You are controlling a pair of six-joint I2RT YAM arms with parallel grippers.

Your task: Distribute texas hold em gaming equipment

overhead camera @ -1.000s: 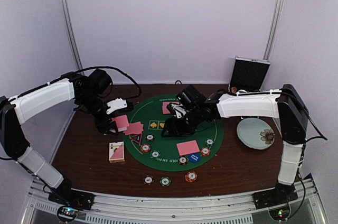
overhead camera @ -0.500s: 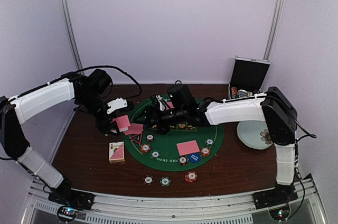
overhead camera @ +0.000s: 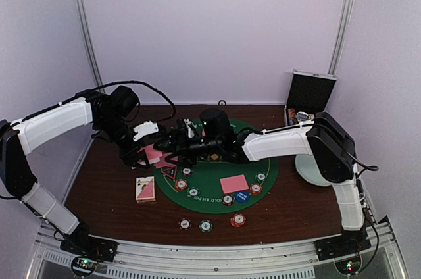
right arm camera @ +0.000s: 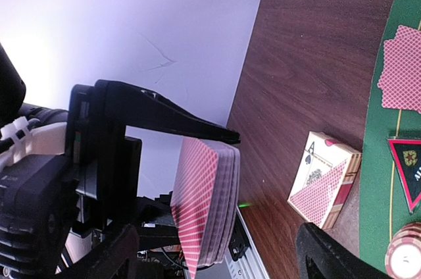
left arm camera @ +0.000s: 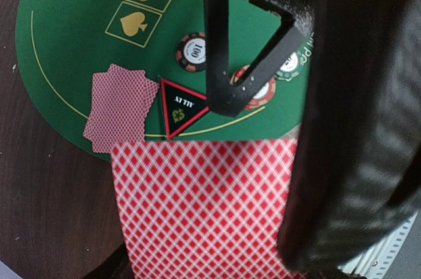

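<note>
Brightly, evenly lit in the top view: lilac cast on the walls point(overhead camera: 210, 29), only faint soft shadows on the dark bench point(overhead camera: 99, 187), slightly grainy throughout. From the left wrist, sharp on the green mat point(left arm camera: 79, 49) and card deck point(left arm camera: 204, 206), heavily blurred on the dark mass point(left arm camera: 355, 127) at right. From the right wrist, blown out near white on the walls, murky along the bottom.
</note>
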